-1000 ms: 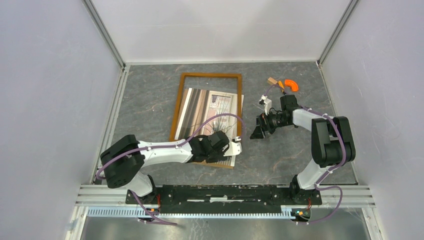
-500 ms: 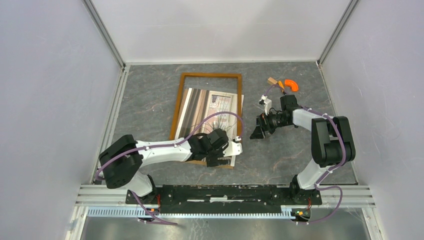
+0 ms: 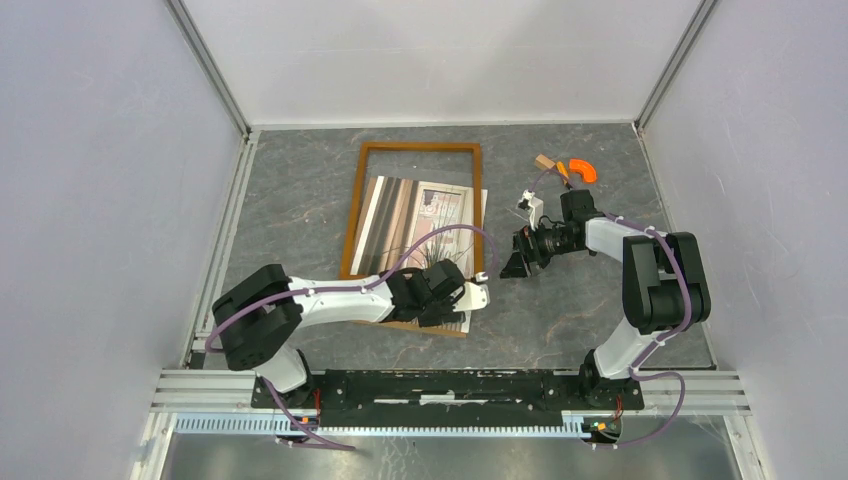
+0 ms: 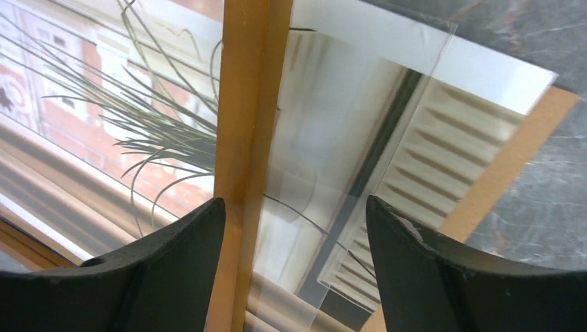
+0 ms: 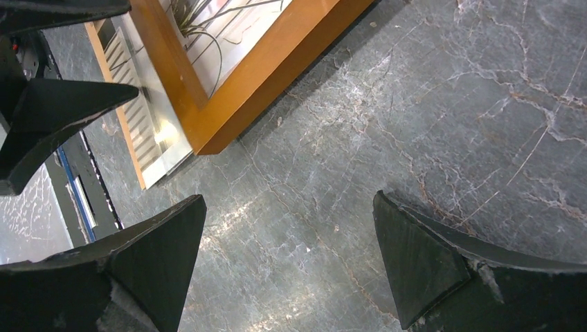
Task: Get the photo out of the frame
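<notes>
**Wood frame [image 4: 242, 104] lies across the photo [image 3: 405, 212]; left pincer [image 4: 296, 207] spread over both**

You have the photo flat on the table [image 3: 300, 200], under the frame and skewed against it. Most of the print shows inside the border. Its radiator corner sticks out past the frame's near right bar. A clear sheet [image 4: 360, 104] lies over that part of the print. A brown backing board [image 4: 531, 131] shows as a strip beyond the photo's edge, on the side away from the frame.

Your left pincer hangs low over the frame's near right part, jaws wide apart and grasping nothing. In the left wrist view the frame's bar runs between the fingers, close along the inner side of one, while the other stands over the clear sheet. You cannot tell whether either tip touches what lies below.

Your right pincer [image 5: 289, 197] sits near the frame's right side without touching it. It is fully spread and empty over bare table, and the frame's corner lies just ahead of its fingers.

Right of the frame, the grey stone-patterned table is bare as far as the right pincer. Left of the frame, bare table runs to the side wall [image 3: 110, 200]. Past the frame's far bar there is only a narrow strip before the back wall [image 3: 440, 60]. Off the frame's far right corner, an orange curved piece [image 3: 582, 170] and a small wooden block [image 3: 544, 161] lie just beside each other.
</notes>
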